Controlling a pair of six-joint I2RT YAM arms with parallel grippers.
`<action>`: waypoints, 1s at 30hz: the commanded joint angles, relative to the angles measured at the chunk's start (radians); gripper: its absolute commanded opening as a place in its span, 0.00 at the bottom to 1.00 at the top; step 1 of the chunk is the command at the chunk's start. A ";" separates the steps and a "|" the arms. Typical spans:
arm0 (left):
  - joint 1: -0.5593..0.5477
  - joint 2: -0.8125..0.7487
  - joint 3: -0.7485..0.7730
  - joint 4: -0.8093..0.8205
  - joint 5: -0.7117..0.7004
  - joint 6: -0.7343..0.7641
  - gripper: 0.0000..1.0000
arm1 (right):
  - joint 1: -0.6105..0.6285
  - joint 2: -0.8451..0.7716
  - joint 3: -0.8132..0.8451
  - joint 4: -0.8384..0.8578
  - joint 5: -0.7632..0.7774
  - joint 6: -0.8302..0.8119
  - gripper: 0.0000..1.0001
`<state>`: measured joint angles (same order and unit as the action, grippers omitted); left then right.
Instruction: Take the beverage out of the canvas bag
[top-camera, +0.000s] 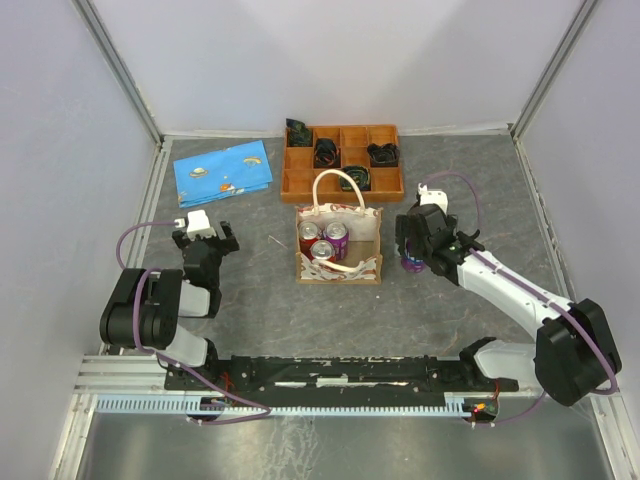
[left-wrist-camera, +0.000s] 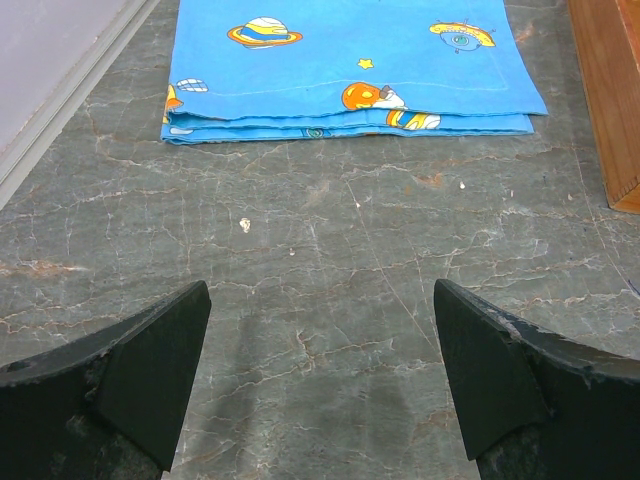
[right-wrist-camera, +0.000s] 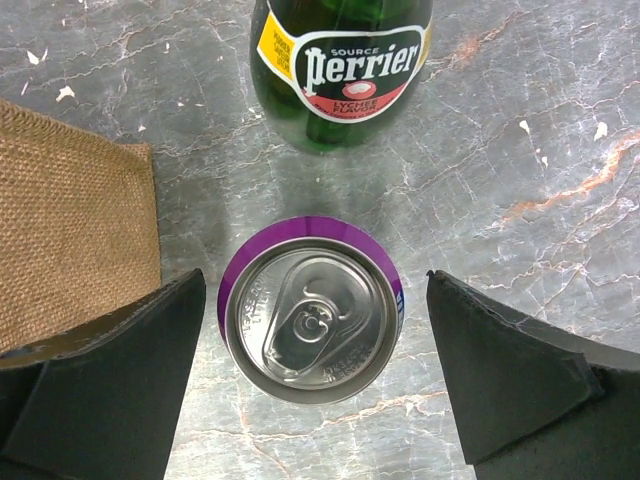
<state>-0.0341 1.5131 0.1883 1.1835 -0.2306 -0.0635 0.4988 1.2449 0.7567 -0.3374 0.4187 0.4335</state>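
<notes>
Fingers (left-wrist-camera: 150, 370) of my left gripper (top-camera: 206, 239) stand wide apart over bare grey table (left-wrist-camera: 330, 250), gripping nothing. A folded blue cloth (top-camera: 222, 172) lies at 12 o'clock from it. Toward 3 o'clock stands the canvas bag (top-camera: 338, 268), upright and open-topped, with three cans (top-camera: 322, 242) still inside. An orange tray (top-camera: 297, 160) sits at the bag's 12 o'clock. At the bag's 3 o'clock, my right gripper (top-camera: 422, 240) hangs over a purple can (right-wrist-camera: 312, 315) that stands upright on the table, outside the bag. My fingers there are spread either side of the can, touching neither side. A green Perrier bottle (right-wrist-camera: 340, 60) stands close by at the can's 12 o'clock in my wrist view.
</notes>
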 joint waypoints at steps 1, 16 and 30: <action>0.001 0.004 0.021 0.039 -0.009 0.004 0.99 | -0.004 -0.026 0.029 -0.009 0.047 0.011 0.99; 0.002 0.003 0.022 0.039 -0.008 0.004 0.99 | 0.150 -0.117 0.311 -0.061 -0.009 -0.126 0.99; 0.002 0.004 0.021 0.040 -0.008 0.004 0.99 | 0.310 0.251 0.542 -0.051 -0.193 -0.151 0.85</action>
<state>-0.0341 1.5131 0.1883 1.1835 -0.2306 -0.0635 0.7769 1.4471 1.2274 -0.4133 0.2699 0.2909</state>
